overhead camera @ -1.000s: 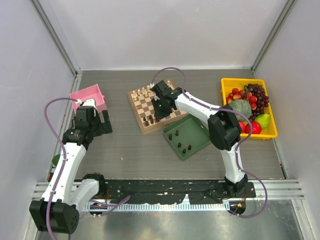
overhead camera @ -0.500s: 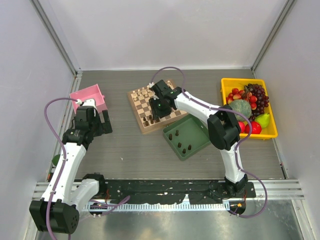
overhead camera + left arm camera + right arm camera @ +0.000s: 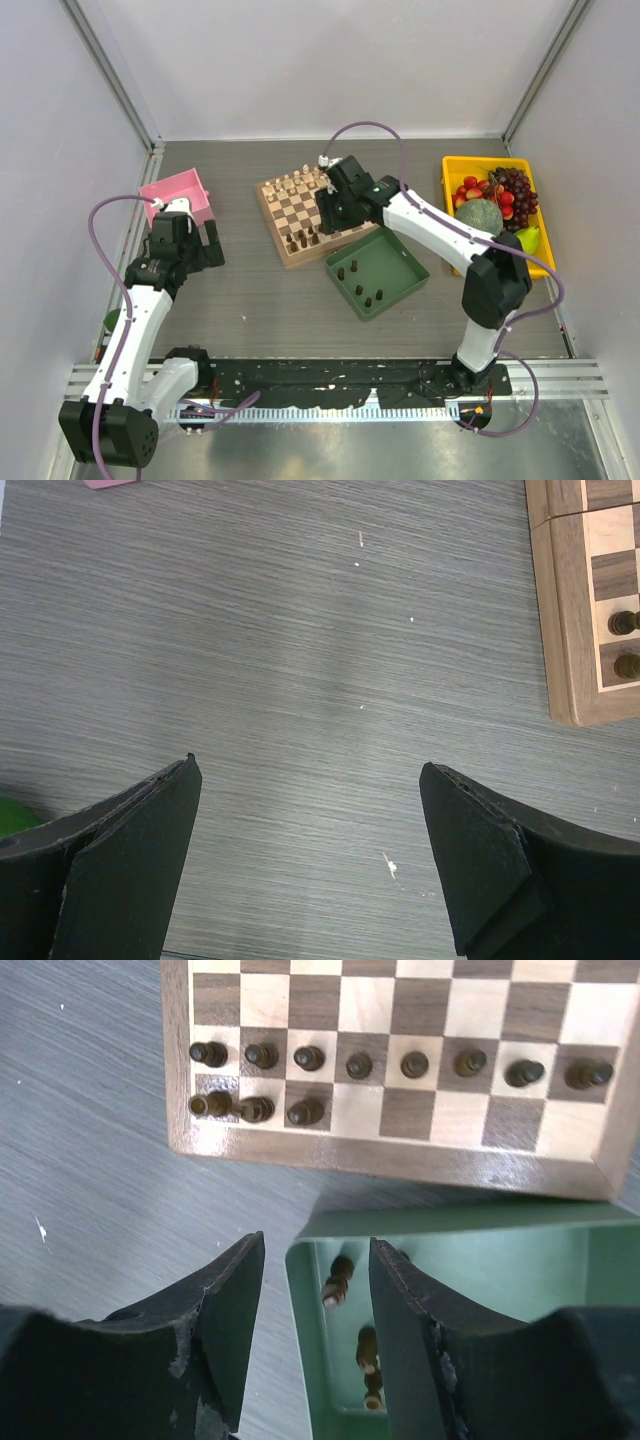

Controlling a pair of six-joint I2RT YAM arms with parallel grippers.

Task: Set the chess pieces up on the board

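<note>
We find the left gripper (image 3: 310,765) splayed and empty over the worktop (image 3: 300,630) near its left edge, the right gripper (image 3: 315,1245) parted on nothing above the green tray (image 3: 390,260) holding about five chess pieces (image 3: 337,1278), and beyond it the board (image 3: 400,1155) showing eleven dark men placed.

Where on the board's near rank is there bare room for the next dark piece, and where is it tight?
In the right wrist view, five back-rank squares of the chessboard are bare, between the full row of dark pawns and the tan border, out to the picture's right corner. The left corner is crowded: three dark pieces sit side by side.
</note>
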